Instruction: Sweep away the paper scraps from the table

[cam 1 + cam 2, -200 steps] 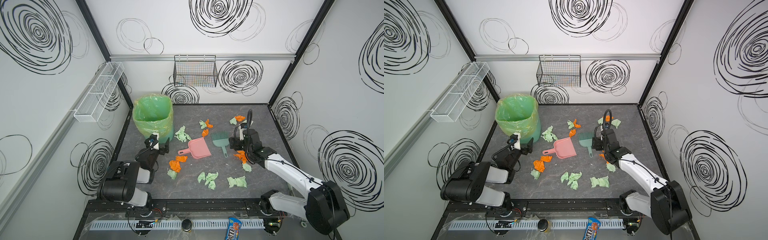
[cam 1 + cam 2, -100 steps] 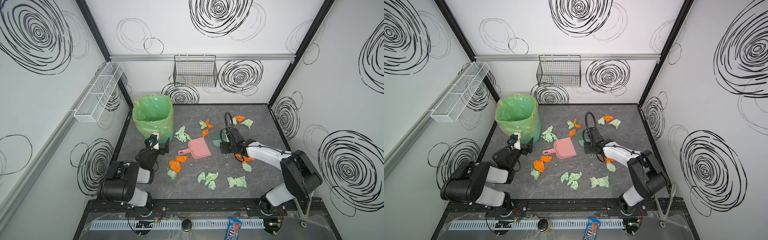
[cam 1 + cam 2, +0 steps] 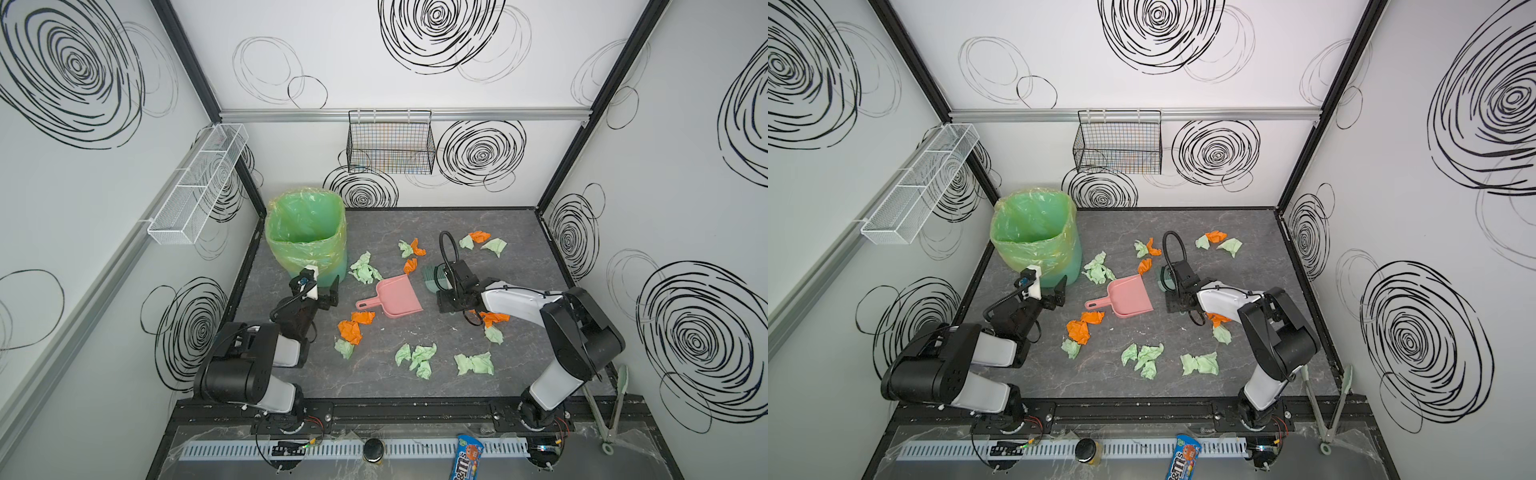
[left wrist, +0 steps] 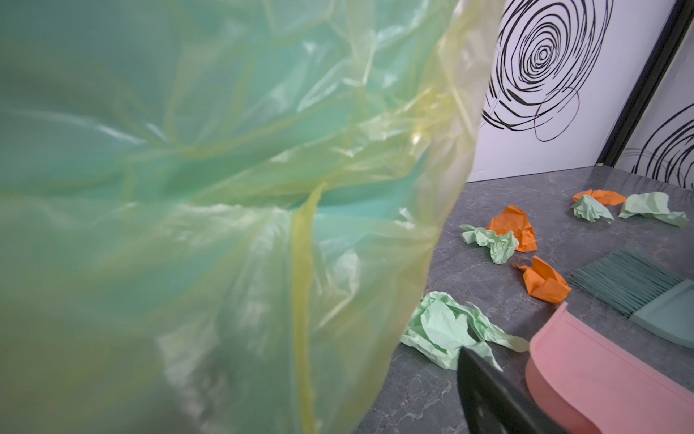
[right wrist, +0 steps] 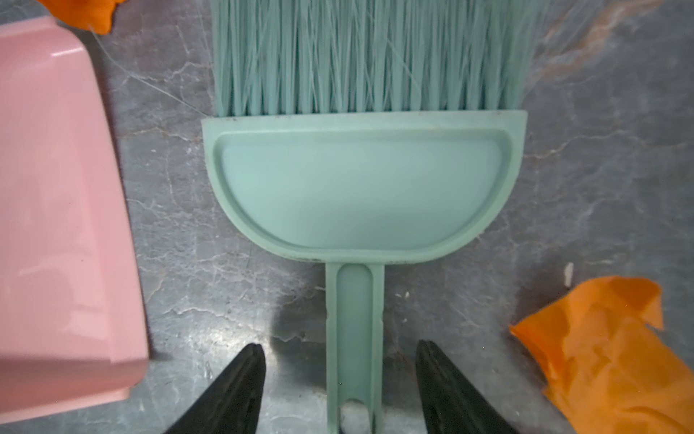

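Note:
Orange and pale green paper scraps lie across the dark grey table (image 3: 519, 232): an orange wad (image 3: 350, 331), a green cluster (image 3: 419, 357), and others near the back (image 3: 1217, 237). A pink dustpan (image 3: 397, 296) (image 5: 56, 225) lies mid-table, with a teal brush (image 3: 430, 277) (image 5: 360, 188) beside it. My right gripper (image 3: 446, 305) (image 5: 338, 344) is down at the brush's handle. It is open, one finger on each side of the handle with gaps between. My left gripper (image 3: 320, 286) stands open beside the green-bagged bin (image 3: 305, 237). Only one of its fingers (image 4: 488, 398) shows in the left wrist view.
A black wire basket (image 3: 390, 143) hangs on the back wall and a white mesh shelf (image 3: 195, 187) on the left wall. Tongs (image 3: 615, 399) lean at the front right. A blue candy packet (image 3: 467, 455) and a small jar (image 3: 374, 449) lie on the front ledge.
My right arm has swung left from the orange scraps to the brush and come down over its handle, with its jaws narrowing. The left arm has not moved.

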Tool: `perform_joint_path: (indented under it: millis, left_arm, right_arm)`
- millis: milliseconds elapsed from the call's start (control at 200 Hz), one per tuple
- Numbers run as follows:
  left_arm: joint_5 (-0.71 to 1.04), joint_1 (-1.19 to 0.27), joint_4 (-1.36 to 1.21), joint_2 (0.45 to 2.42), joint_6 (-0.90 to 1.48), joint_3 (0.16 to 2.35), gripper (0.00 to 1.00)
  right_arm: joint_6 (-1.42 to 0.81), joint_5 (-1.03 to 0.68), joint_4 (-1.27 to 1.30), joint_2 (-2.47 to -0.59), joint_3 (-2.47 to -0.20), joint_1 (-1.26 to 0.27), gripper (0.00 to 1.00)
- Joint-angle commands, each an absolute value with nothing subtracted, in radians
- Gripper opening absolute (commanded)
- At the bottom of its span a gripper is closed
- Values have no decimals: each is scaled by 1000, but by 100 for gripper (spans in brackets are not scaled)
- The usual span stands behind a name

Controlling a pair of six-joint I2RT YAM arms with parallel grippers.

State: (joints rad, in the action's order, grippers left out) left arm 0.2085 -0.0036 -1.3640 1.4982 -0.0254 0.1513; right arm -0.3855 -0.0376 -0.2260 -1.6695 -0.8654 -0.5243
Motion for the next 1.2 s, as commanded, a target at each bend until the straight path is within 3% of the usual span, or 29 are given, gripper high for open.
perform_joint_path:
  millis: [0,160,465,785,946,1066,1196]
  left_arm:
    - [223,5,-1437,1506,-17,161,96]
    - [223,5,-1437,1506,-18,161,96]
    - [230,8,-1431,1507,-15,166,96]
    - [233,23,-1428,1434,3,138,96]
    - [330,52,-1159,1157,18,168,96]
    - [469,38,-704,911,-39,305,96]
    - [619,-1,-296,777,-99,475,96]
  right_arm:
    - [-392,-43,-218,-1671,-850,-527,67]
    - [-382,-51,-207,-1672,-829,-527,60]
    - [-372,-54,-176,-1672,-772,-519,26]
    - [-343,-32,-247,-1585,-835,-517,24]
    - [-333,-11,-324,-1503,-895,-517,24]
    - [-334,7,-376,-1421,-921,-522,24]
    - [-332,22,-393,-1302,-916,-531,23]
